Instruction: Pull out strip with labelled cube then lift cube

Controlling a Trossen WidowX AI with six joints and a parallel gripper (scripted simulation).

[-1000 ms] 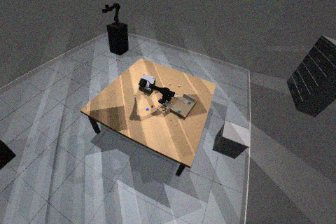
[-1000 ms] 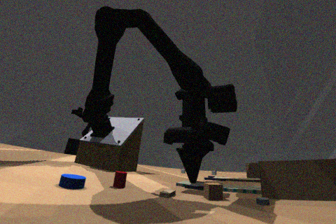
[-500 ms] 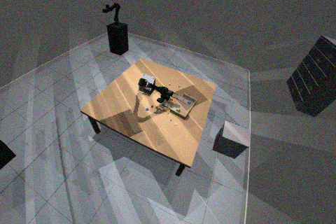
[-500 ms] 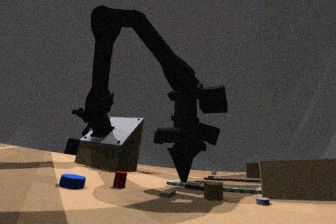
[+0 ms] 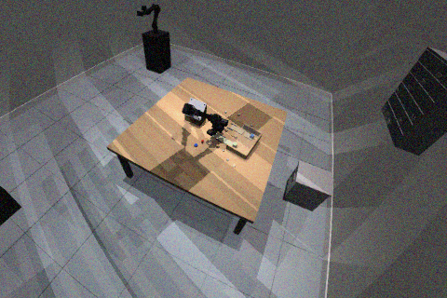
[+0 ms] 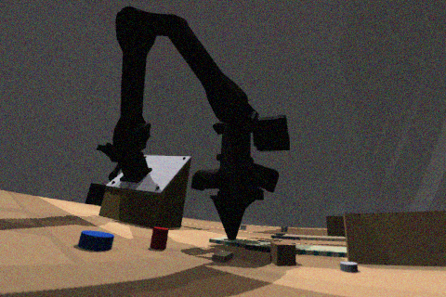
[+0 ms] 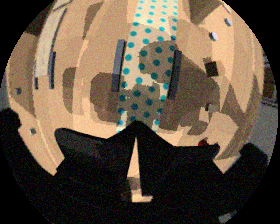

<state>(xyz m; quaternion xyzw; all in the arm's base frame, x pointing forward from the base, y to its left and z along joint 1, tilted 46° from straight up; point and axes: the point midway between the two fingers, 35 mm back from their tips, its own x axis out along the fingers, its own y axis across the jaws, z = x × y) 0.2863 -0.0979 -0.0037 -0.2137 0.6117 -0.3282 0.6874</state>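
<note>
Teal-dotted strip [image 7: 145, 55] runs from the top centre of the wrist frame down to the closed fingertips of the gripper [image 6: 232, 238] [image 7: 138, 123], its near end directly at them; whether they touch it I cannot tell. Dark rails [image 7: 119, 65] flank it. A paler strip [image 7: 49, 47] lies well apart, upper left.

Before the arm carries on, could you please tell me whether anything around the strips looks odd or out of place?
Nothing looks spilled or damaged. The red cylinder and blue disc lie loose outside the tray, but both sit level, so neither seems clearly misplaced.
</note>
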